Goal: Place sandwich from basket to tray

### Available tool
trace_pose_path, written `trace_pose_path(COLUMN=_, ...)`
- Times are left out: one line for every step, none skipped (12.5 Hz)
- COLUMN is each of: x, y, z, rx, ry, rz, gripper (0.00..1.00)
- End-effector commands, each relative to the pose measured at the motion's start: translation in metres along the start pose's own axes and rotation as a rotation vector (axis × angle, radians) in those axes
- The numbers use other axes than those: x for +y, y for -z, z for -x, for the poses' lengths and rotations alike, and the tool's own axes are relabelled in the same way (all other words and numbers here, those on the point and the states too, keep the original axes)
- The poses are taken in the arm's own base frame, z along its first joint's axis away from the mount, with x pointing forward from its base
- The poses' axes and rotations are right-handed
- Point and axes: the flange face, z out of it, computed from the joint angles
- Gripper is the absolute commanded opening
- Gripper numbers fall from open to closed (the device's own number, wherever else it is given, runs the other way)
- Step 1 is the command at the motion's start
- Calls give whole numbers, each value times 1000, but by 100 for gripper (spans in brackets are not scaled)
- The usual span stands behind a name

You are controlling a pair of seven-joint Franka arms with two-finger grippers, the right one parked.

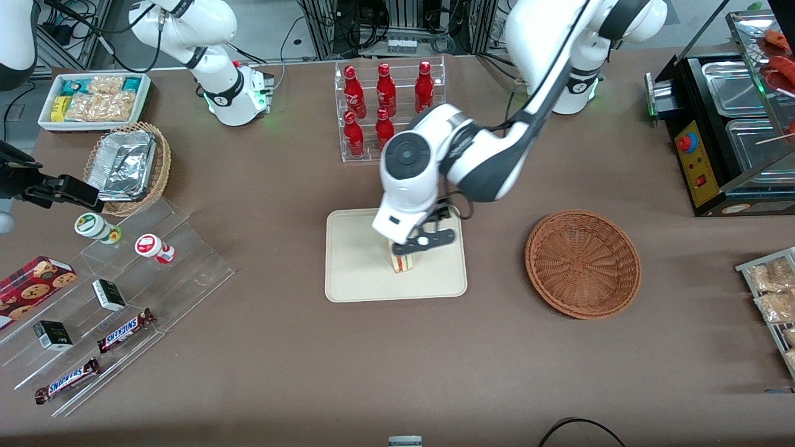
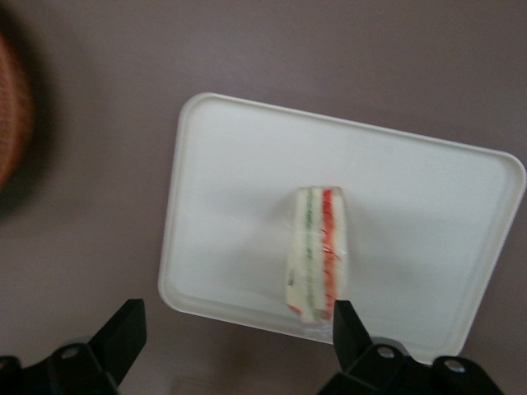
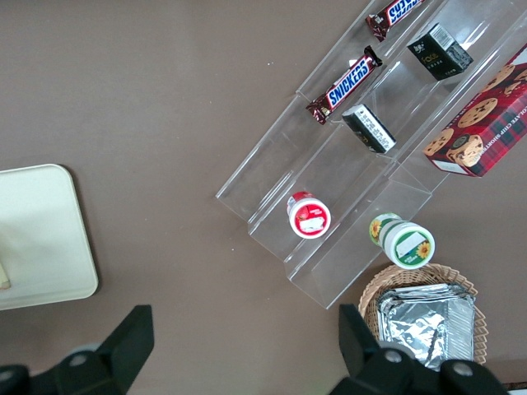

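While the end effector (image 1: 415, 245) hovers over it, fingers spread and holding nothing, the sandwich (image 1: 404, 263) stands on the tray (image 1: 354, 261); basket (image 1: 582, 263) at its 3 o'clock on the bench (image 1: 267, 198).

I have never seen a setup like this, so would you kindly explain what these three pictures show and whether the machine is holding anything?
These are two robot arms at a brown table. One picture looks down from the front; the other two come from cameras on each arm's wrist. The working arm's gripper hangs well above the cream tray, jaws spread wide and holding nothing. The wrapped sandwich stands on the tray, released. The reddish-brown basket beside the tray, toward the working arm's end, is empty. Red bottles, snack bars and other goods sit around.
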Motion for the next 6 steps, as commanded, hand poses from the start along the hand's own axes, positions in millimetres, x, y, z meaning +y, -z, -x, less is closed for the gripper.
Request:
trace_pose_path(x=-63, y=10, z=-32, rx=-21, ry=-57, rz=-37, gripper=100)
trace_pose_path(x=-82, y=16, z=-38, rx=-23, ry=-90, rz=-37, gripper=100)
trace_pose_path(x=-108, y=22, z=-49, rx=-26, ry=-116, rz=-36, gripper=100)
trace_pose_path(x=-134, y=31, z=-58, rx=-32, ry=-159, rz=-30, gripper=100)
trace_pose_path(x=-160, y=40, z=-64, rx=-37, ry=-191, rz=-20, gripper=100)
trace_pose_path(x=-185, y=48, z=-67, rx=-39, ry=-207, rz=-15, gripper=100)
